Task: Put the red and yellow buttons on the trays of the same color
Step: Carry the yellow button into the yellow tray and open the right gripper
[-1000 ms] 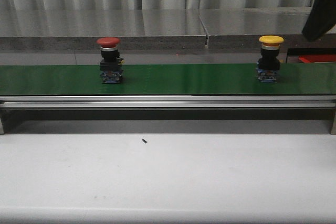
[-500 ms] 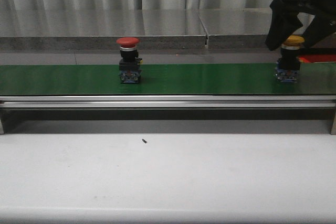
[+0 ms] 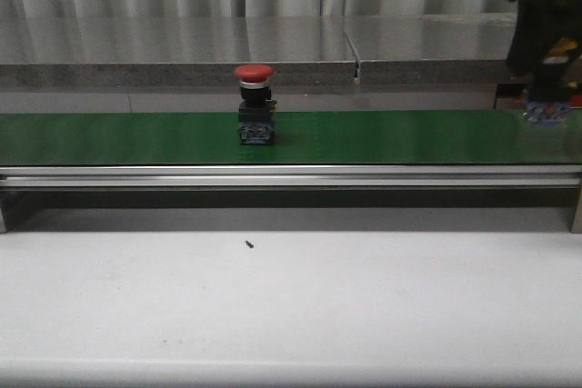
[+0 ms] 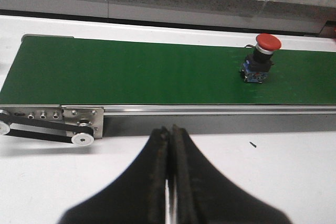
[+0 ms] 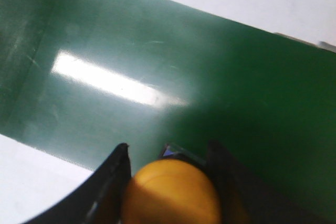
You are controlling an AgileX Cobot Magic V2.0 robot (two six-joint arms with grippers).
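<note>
My left pincer [image 4: 169, 182]: matte black, two curved tapering fingers w/ worn scuffed inner edges; right pincer [image 5: 168, 182] black too, smooth

The green belt [image 3: 382, 136] looks like smooth, slightly glossy rubber or plastic, throwing back a white glare and showing fine scuffs. Its side rail [image 3: 291, 175] is brushed, silvery metal. The red button [image 3: 254, 72] has a matt plastic cap; the yellow button [image 5: 172, 192] has a smooth, satiny one. The white table [image 3: 291, 306] is matt. The left gripper [image 4: 169, 145] has rough, dull black fingers [image 4: 157, 161].
</note>
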